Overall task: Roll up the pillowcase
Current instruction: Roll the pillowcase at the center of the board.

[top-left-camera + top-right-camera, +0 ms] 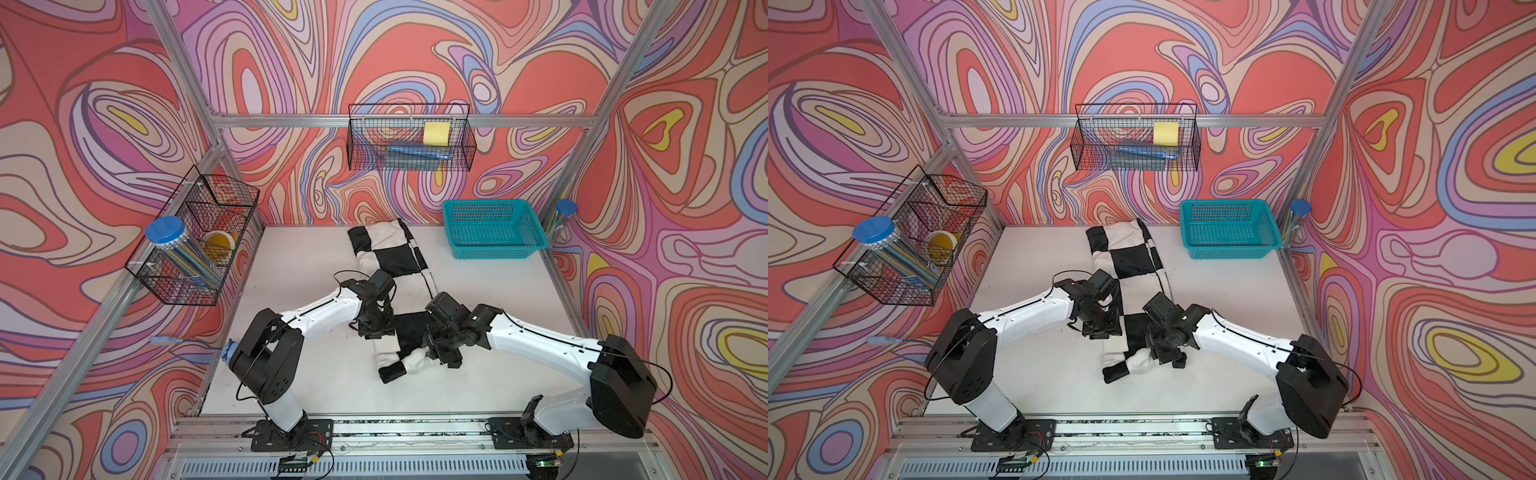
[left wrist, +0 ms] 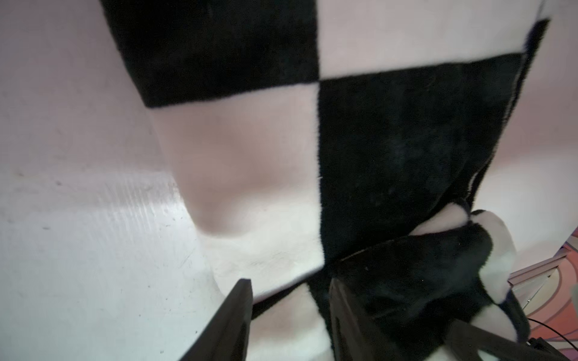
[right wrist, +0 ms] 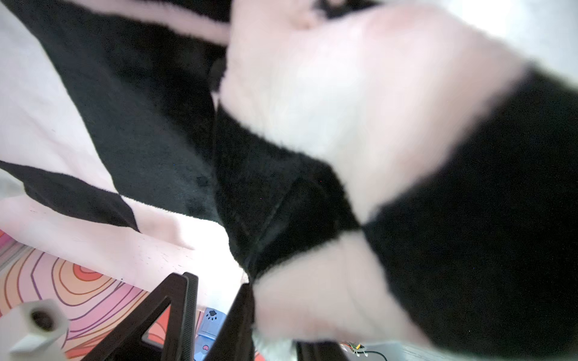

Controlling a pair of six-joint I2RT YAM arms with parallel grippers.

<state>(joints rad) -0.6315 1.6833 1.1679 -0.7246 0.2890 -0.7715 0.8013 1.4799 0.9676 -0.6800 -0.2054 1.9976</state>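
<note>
We count one pillowcase [image 1: 397,257] on the worktop [image 1: 299,266], lying under and between two hands. The right hand [image 3: 217,281] stands narrowly apart, empty. The left hand [image 2: 291,283] sits half-wide over cloth; whether it grips, we cannot tell. Their arms hide its middle.

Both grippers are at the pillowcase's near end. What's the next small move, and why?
Probably close the right gripper on the loosely rolled near end of the fuzzy black-and-white checkered fabric pillowcase and roll it away from the robot: that gripper's jaws stand apart with nothing between them, and most of the strip lies flat.
</note>
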